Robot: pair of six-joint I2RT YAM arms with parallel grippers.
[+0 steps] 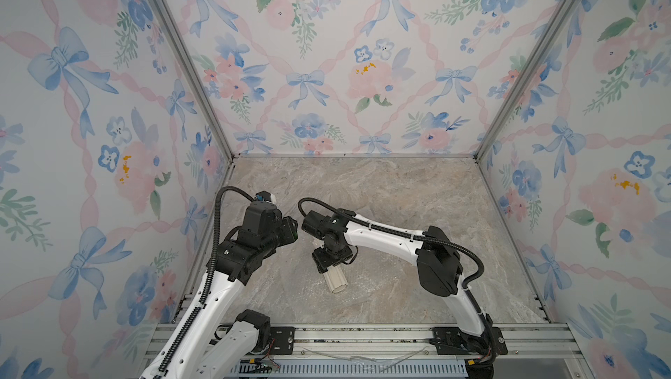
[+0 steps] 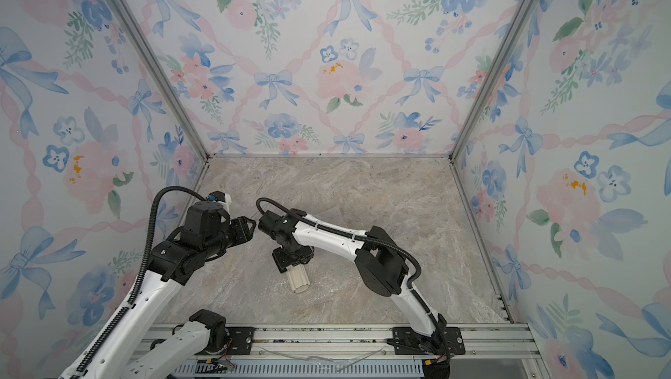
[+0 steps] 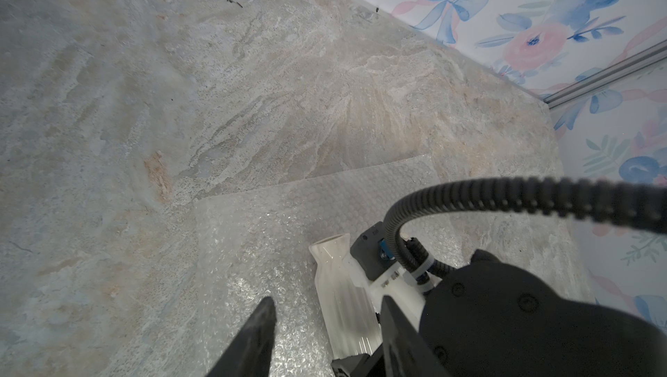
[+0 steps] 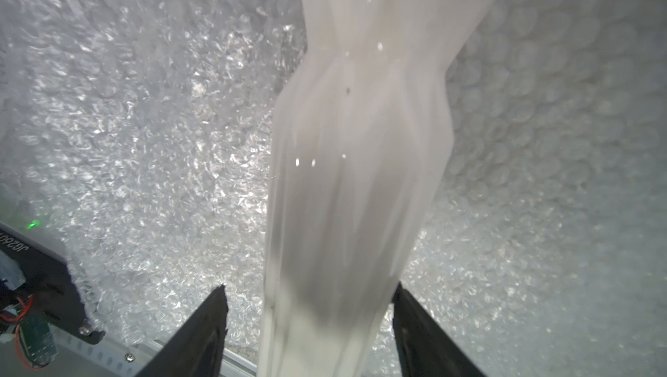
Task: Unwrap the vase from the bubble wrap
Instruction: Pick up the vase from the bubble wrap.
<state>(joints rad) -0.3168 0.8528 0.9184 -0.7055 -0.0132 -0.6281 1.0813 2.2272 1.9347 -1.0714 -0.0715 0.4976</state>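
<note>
The cream-white ribbed vase (image 1: 336, 281) (image 2: 298, 280) lies on its side on the bubble wrap (image 3: 252, 241) (image 4: 144, 140), which is spread flat on the marble-look tabletop. My right gripper (image 4: 309, 288) stands over the vase's body with a finger on each side. One finger stands clear of the vase and the other is at its edge, so the jaws are open. In both top views the right wrist covers the vase's far end. My left gripper (image 3: 328, 301) hovers above the sheet beside the right wrist, open, with nothing in it. The vase (image 3: 335, 285) lies below it.
Flowered walls close in the table on three sides. An aluminium rail (image 1: 363, 337) runs along the front edge, and a crumpled piece of clear plastic (image 1: 363, 356) lies on it. Both arm bases sit on that rail. The two wrists are close together over the table's left centre.
</note>
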